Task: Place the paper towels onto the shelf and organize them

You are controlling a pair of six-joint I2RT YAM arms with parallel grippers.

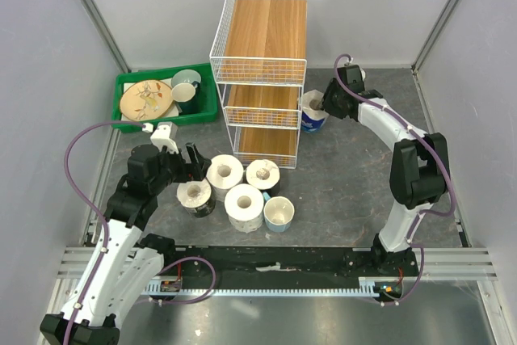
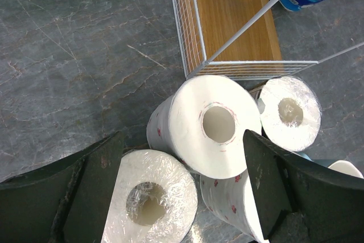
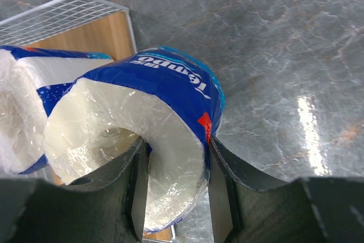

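The white wire shelf (image 1: 262, 62) with wooden boards stands at the back centre. Several white paper towel rolls stand in front of it: two (image 1: 224, 171) (image 1: 262, 175) by its base, a dark-wrapped one (image 1: 195, 197) and a patterned one (image 1: 244, 206) nearer. My left gripper (image 1: 190, 166) is open just left of them. In the left wrist view its jaws (image 2: 182, 140) hang wide apart above a plain roll (image 2: 219, 123) and a plastic-wrapped roll (image 2: 149, 203). My right gripper (image 3: 175, 152) is shut on a blue-wrapped roll (image 3: 165, 83), one finger inside the core, at the shelf's right foot (image 1: 313, 111). A second blue-wrapped roll (image 3: 23, 95) lies next to it.
A green tray (image 1: 129, 123) with a plate and cup sits left of the shelf. A pale blue cup (image 1: 278, 213) stands right of the front roll. The shelf's bottom board (image 2: 227, 27) and wire corner post are close behind the rolls. Metal frame posts and walls surround the table.
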